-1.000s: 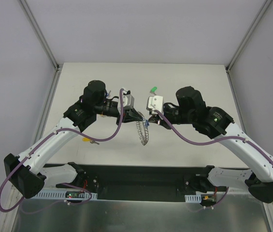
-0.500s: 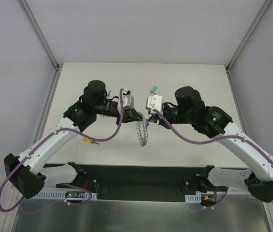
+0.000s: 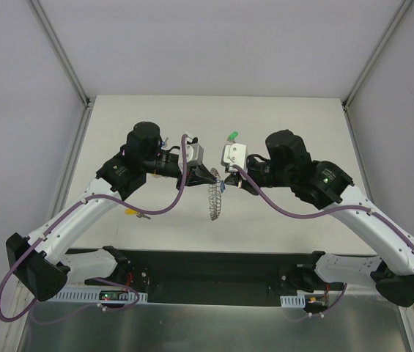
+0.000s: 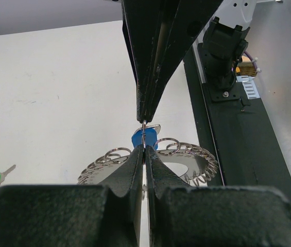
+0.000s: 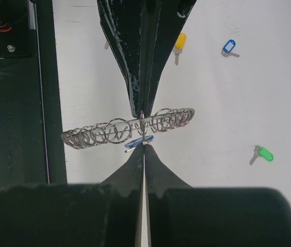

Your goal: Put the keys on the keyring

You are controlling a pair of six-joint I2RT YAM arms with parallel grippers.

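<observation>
The black mounting strip (image 3: 214, 268) carrying both arm bases runs along the near edge of the white table (image 3: 294, 125). I treat it as a limit line for anything hanging low. Just beyond it, under the left forearm, lies the yellow-headed silver key (image 3: 130, 212), well apart from the work.

At mid-table, the large silver-grey metal keyring edged with small wire loops (image 3: 215, 202) appears lifted off the surface, edge-on to the overhead camera. The left gripper (image 4: 144, 150) is fully closed on its rim. I judge it is held aloft so the loops can be reached from the side.

The right gripper (image 5: 144, 148) is also fully closed, and I read it as pinching the small solid-blue-headed silver key (image 5: 136, 142). Which part of the key sits between the fingers is hidden. The two grippers meet tip to tip, with the key at one loop of the ring. I cannot tell whether it has threaded on.

There is no room to advance. Each arm has open table behind it for backing straight out.

Farther out, the green-headed silver key (image 3: 231, 136) lies just beyond the right wrist. The blue-rimmed, pale-headed key (image 5: 228, 47) lies on the left arm's side. Beyond them are the far table edge and the grey enclosure walls (image 3: 214, 44).
</observation>
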